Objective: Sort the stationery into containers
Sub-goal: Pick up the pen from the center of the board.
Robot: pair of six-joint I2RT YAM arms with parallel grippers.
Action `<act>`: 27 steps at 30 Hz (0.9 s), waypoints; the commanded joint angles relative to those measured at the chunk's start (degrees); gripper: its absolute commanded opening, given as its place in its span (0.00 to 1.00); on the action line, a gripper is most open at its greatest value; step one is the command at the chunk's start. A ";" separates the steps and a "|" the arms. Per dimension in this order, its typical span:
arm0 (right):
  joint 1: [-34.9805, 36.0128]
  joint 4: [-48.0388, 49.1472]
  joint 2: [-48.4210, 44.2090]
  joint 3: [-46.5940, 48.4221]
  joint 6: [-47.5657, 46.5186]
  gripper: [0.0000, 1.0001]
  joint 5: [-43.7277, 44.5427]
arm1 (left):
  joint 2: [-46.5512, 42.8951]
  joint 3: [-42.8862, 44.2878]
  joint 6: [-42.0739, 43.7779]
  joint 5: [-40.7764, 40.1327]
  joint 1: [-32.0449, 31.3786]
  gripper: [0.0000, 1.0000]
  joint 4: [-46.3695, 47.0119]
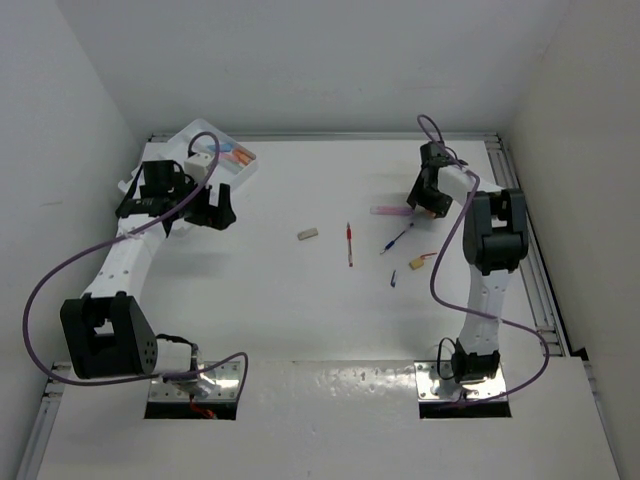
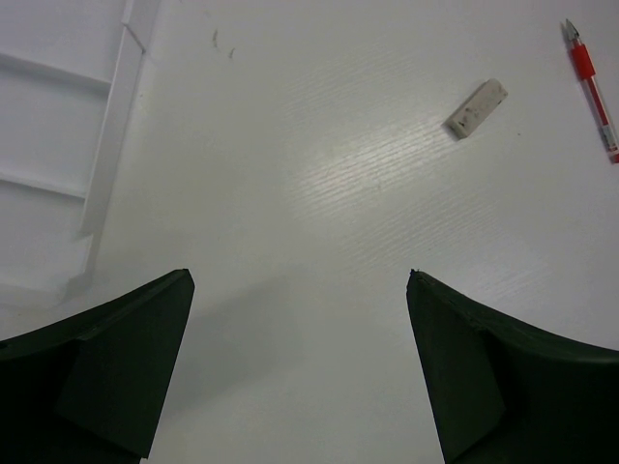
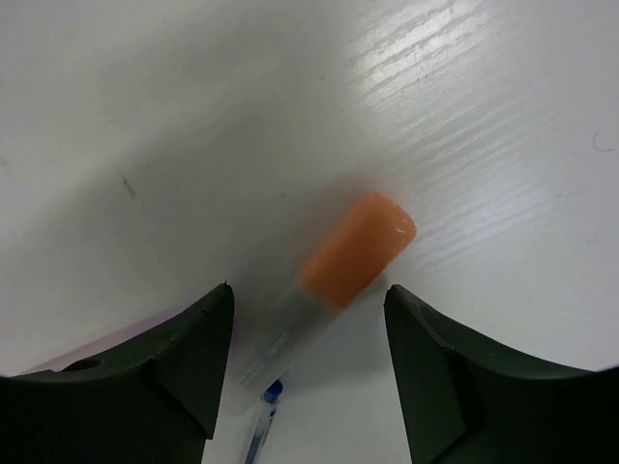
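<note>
The white divided tray (image 1: 190, 140) stands at the far left and holds orange and blue markers (image 1: 238, 156); its ridges (image 2: 58, 145) show in the left wrist view. My left gripper (image 1: 215, 212) (image 2: 300, 280) hangs open and empty beside it. A beige eraser (image 1: 308, 234) (image 2: 477, 107) and a red pen (image 1: 349, 243) (image 2: 594, 89) lie mid-table. My right gripper (image 1: 425, 200) (image 3: 308, 295) is open, astride an orange-capped marker (image 3: 356, 249) with a gap on each side. A blue pen (image 1: 397, 240) (image 3: 261, 425) lies just left of that marker.
A pink marker (image 1: 385, 211) lies left of the right gripper. A small orange piece (image 1: 418, 263) and a tiny purple piece (image 1: 393, 280) sit nearer the right arm's base. White walls close in the table on three sides.
</note>
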 commanded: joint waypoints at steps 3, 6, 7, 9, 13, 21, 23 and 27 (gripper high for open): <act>-0.34 0.29 1.82 1.56 0.98 0.60 1.20 | 0.11 3.46 0.39 1.49 1.33 0.99 0.21; -0.70 -0.15 1.74 0.50 0.89 0.56 0.76 | 0.02 3.55 0.56 1.93 1.42 0.98 -0.23; -1.13 -0.32 1.48 -0.20 0.89 0.53 0.76 | -0.16 3.55 0.47 2.10 1.42 0.98 -0.23; -1.75 -0.68 0.86 -1.60 0.98 0.49 0.06 | -0.07 3.46 0.12 2.80 1.42 0.98 -0.14; -2.80 -0.67 -1.33 -4.34 -2.34 0.37 -0.12 | -0.68 3.46 -0.23 3.51 1.33 0.98 -0.23; -7.20 -7.09 -1.78 -3.46 -7.71 0.00 -4.07 | -0.60 4.60 -0.32 3.86 0.19 0.97 -0.49; -8.16 -6.31 -3.26 -4.59 -9.47 0.00 -7.05 | -0.68 4.51 -0.32 3.95 0.02 0.97 -0.32; -9.05 -4.11 -7.48 -6.27 -13.34 0.00 -19.77 | -2.08 2.33 -3.99 7.62 0.10 0.97 3.01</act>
